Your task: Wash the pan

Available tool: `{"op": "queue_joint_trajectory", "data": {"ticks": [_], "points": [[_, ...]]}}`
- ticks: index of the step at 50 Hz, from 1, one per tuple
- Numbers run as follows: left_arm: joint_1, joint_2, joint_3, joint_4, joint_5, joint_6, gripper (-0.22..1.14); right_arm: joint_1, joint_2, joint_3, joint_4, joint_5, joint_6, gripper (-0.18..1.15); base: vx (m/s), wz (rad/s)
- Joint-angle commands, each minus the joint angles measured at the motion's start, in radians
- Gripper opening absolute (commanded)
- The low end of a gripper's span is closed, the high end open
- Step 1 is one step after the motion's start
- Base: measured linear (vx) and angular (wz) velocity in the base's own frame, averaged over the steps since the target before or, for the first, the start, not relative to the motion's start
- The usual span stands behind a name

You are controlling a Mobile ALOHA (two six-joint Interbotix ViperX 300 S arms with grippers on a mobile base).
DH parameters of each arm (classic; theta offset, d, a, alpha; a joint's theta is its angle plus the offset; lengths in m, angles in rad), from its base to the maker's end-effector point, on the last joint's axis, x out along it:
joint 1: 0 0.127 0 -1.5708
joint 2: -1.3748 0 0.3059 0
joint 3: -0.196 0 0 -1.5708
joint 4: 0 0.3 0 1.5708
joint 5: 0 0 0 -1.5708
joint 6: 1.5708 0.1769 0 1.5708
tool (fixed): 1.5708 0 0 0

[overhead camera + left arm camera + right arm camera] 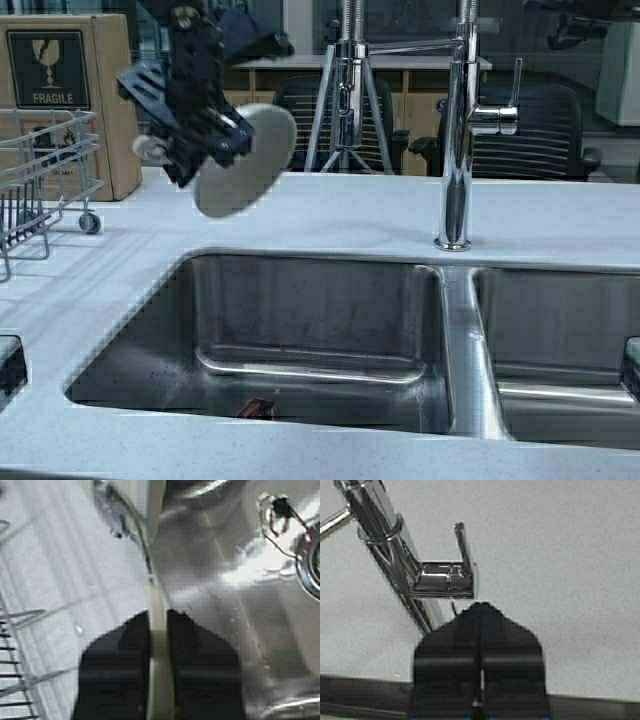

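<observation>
The pan (250,160) is pale and round. It hangs tilted on its side in the air above the counter, left of the sink, with its underside toward the high camera. My left gripper (212,133) is shut on its handle. In the left wrist view the cream handle (160,645) runs edge-on between the two black fingers (117,670). My right gripper (480,607) is shut and empty, just short of the faucet's lever (462,545). It shows in part at the top right of the high view.
A tall chrome faucet (458,130) stands behind the divider of a double steel sink (300,330). A small reddish object (257,407) lies in the left basin. A wire dish rack (40,180) and a cardboard box (70,80) stand at far left.
</observation>
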Motion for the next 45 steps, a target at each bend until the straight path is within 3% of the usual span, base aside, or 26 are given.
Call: {"op": "queue_joint_trajectory", "data": {"ticks": [1,7,17,33,45], "points": [[0.057,-0.161,-0.009,0.005,-0.008,0.100,0.02,0.003,-0.021,-0.017,0.002,-0.011,-0.003,0.05,0.00,0.00],[0.129,-0.261,-0.014,-0.057,-0.021,0.227,0.02,0.003,-0.021,-0.018,0.002,-0.011,-0.003,0.05,0.00,0.00],[0.337,-0.368,-0.044,-0.284,-0.069,0.480,0.03,0.003,-0.015,-0.026,0.002,-0.011,-0.003,0.05,0.00,0.00],[0.657,-0.373,-0.104,-0.695,-0.066,0.951,0.03,0.002,-0.014,-0.029,0.003,-0.011,-0.005,0.05,0.00,0.00],[0.831,-0.299,-0.098,-0.861,-0.057,1.118,0.03,0.003,-0.009,-0.034,0.002,-0.011,-0.005,0.05,0.00,0.00]]}}
